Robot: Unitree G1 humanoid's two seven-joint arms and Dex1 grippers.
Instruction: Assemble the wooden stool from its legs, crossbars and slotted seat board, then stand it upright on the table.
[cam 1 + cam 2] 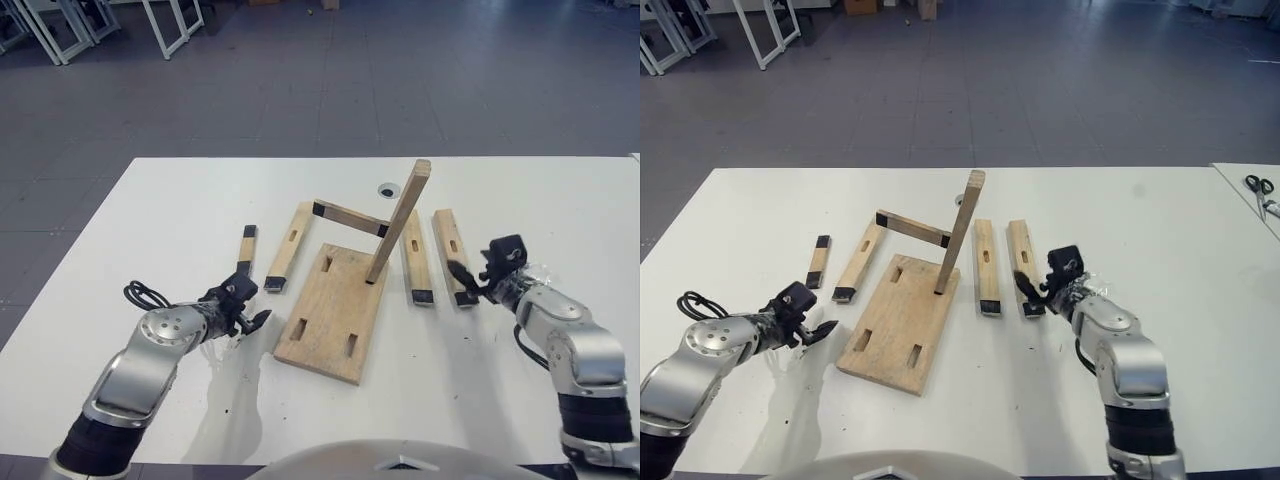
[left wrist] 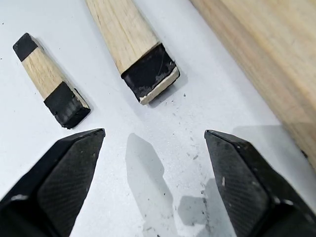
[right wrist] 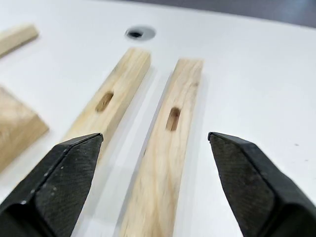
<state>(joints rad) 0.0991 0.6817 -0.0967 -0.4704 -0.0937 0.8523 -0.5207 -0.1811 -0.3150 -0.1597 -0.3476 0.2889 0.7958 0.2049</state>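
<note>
Pale wooden slotted seat board flat at frame centre, slots up to take legs. One plain wooden leg plugged in, leaning. Right end effector wide open, empty, astride rightmost loose leg. Left end effector open, empty, lower left.

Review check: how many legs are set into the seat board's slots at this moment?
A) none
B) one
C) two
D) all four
B: a single leg rises, leaning, from a slot in the seat board, with a crossbar joined to it.
</note>
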